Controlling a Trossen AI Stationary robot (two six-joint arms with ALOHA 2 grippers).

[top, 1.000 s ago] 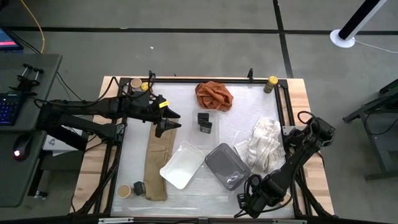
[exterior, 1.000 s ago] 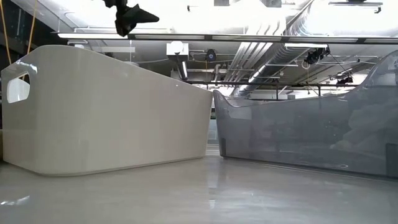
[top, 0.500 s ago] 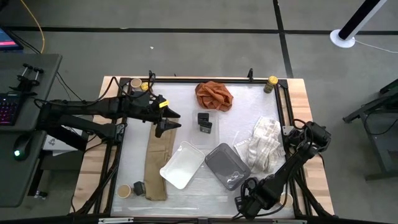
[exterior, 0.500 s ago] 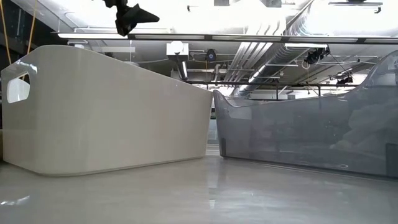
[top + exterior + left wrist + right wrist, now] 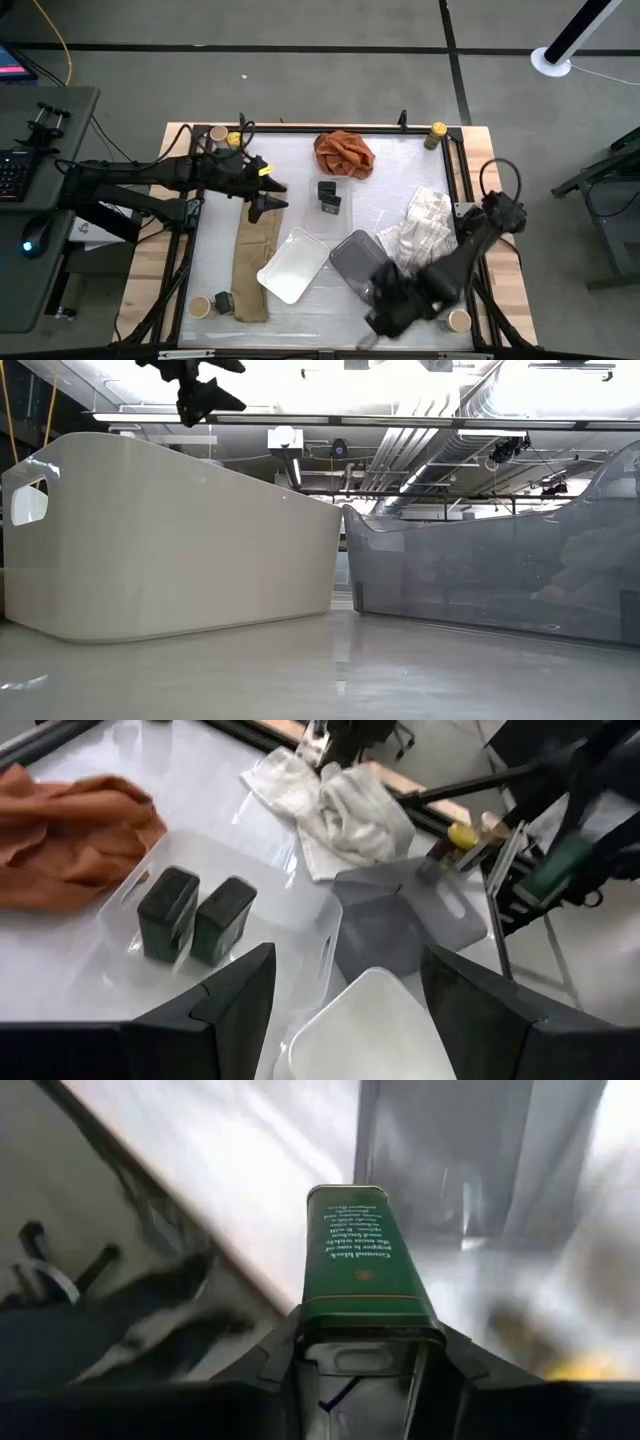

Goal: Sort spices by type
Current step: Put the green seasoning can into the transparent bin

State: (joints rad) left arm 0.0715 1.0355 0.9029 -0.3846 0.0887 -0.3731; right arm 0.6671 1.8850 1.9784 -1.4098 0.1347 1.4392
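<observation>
Gripping a dark green rectangular box (image 5: 367,1260), the right gripper (image 5: 392,300) shows clamped on it only in the right wrist view; from above that arm is a motion smear at the near edge of the grey tray (image 5: 352,258), so the box is hidden there. Low view is mostly blocked by the walls of the white tray (image 5: 170,540) and grey tray, so no spices show in it.

Left gripper (image 5: 270,196) hangs over the mat's left side, fingers apart, nothing between them.

Two black boxes (image 5: 327,195) stand side by side mid-table in a clear flat tray (image 5: 125,900), just beside the orange cloth (image 5: 344,152). Yellow-lid jar (image 5: 437,131) sits at the far right corner on the frame rail. Tan-lid jar (image 5: 459,320) sits near right edge, beside the blurred arm. Another tan-lid jar (image 5: 200,306) and a small dark box (image 5: 223,300) sit at the near left, touching the tan cloth strip (image 5: 252,260). Two more jars (image 5: 226,135) at the far left corner are partly covered by the left arm.

Open mat lies between the white tray and the near edge. White rag (image 5: 420,232) crowds the right side.
</observation>
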